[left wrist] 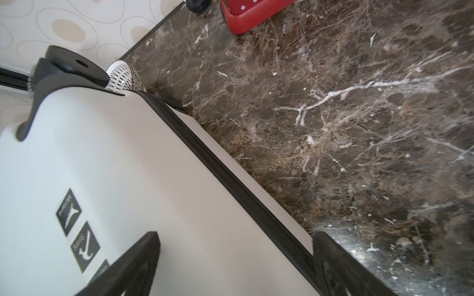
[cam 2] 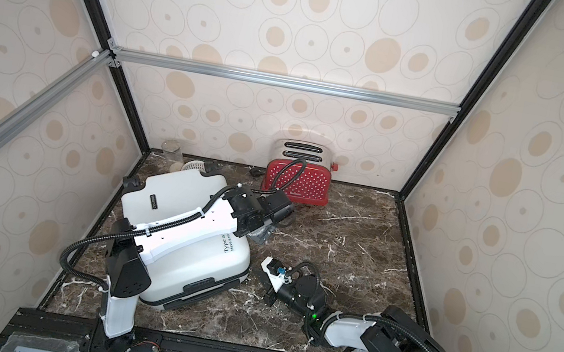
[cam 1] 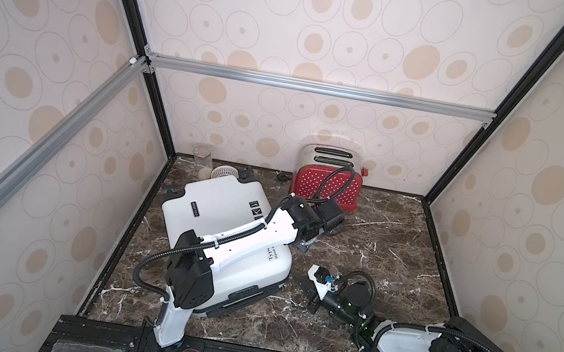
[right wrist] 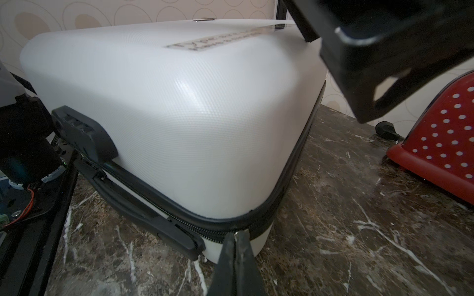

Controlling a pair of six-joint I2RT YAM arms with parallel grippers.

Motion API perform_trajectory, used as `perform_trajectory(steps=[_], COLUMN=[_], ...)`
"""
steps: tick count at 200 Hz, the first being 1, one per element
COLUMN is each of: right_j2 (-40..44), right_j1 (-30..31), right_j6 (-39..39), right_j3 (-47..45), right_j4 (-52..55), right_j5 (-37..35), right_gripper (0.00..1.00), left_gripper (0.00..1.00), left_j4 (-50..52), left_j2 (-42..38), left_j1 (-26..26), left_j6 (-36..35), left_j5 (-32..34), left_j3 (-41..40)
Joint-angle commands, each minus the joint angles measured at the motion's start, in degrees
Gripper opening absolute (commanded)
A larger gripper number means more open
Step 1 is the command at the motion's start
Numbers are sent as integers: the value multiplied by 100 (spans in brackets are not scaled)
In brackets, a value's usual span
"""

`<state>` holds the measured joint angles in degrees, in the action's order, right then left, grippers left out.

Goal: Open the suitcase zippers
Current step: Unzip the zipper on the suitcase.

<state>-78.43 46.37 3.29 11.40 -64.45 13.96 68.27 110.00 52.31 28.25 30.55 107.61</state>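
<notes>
Ok, suitcase (cam 1: 223,209) lies flat on the marble surface (cam 1: 378,241), just left of the red dotted toaster (cam 1: 305,189) and nearer the robot. Long axis runs diagonally: wheel end toward the toaster's wall, handle end toward the robot. Hard glossy shell, probably light and slippery, so it likely slides when tugged. Brace the lid and pinch a pull on the zipper band (left wrist: 230,179). Left hand (left wrist: 236,238) gapes wide, straddling the band on the toaster side. Right hand (right wrist: 238,234) is closed at the corner zipper; can't tell if it holds a pull.

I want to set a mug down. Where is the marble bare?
Bare: the wide patch between toaster, right wall and right arm; a front strip beside the suitcase. Crowded: far-left corner, jar and strainer behind it.
</notes>
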Motion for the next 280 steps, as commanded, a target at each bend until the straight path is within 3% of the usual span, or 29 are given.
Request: perform_trajectory(steps=[1, 31, 69, 103, 130, 140, 155, 186, 239, 280], right_j2=[-365, -1033, -1357, -974, -852, -809, -759, -703, -642, -963], right_j1=[-354, -552, -663, -779, -844, -890, -927, -952, -954, -946], right_j6=[-245, -582, -480, 168, 617, 689, 776, 982, 1069, 689], right_j3=[-119, 82, 97, 352, 486, 574, 658, 925, 1125, 1231], right_j4=[-657, -1303, -1627, -2, 655, 950, 1190, 1685, 1821, 1489], right_j5=[-14, 12, 213, 769, 865, 943, 1034, 1308, 1917, 2340], right_gripper=[0, 0, 0, 0, 0, 6, 24, 38, 43, 45], left_gripper=[93, 92, 91, 91, 91, 92, 92, 92, 92, 93], left_j4=[890, 417, -191, -678, -940, -1008, -1107, -1296, -1542, -1309], left_j2=[-4, -540, -924, -1118, -1297, -1376, -1548, -1982, -2826, -3616], left_j1=[-92, -98, -105, -103, -116, -124, -147, -224, -543, -866], left_j6=[112, 31, -89, -230, -254, -227, -182, -85, 324, 1060], left_j5=[-375, -653, -743, -743, -594, -623, -699, -812, -1395, -1364], left_j3=[-910, -1700, -1911, -1937, -1940, -1924, -1952, -2067, -2493, -2996])
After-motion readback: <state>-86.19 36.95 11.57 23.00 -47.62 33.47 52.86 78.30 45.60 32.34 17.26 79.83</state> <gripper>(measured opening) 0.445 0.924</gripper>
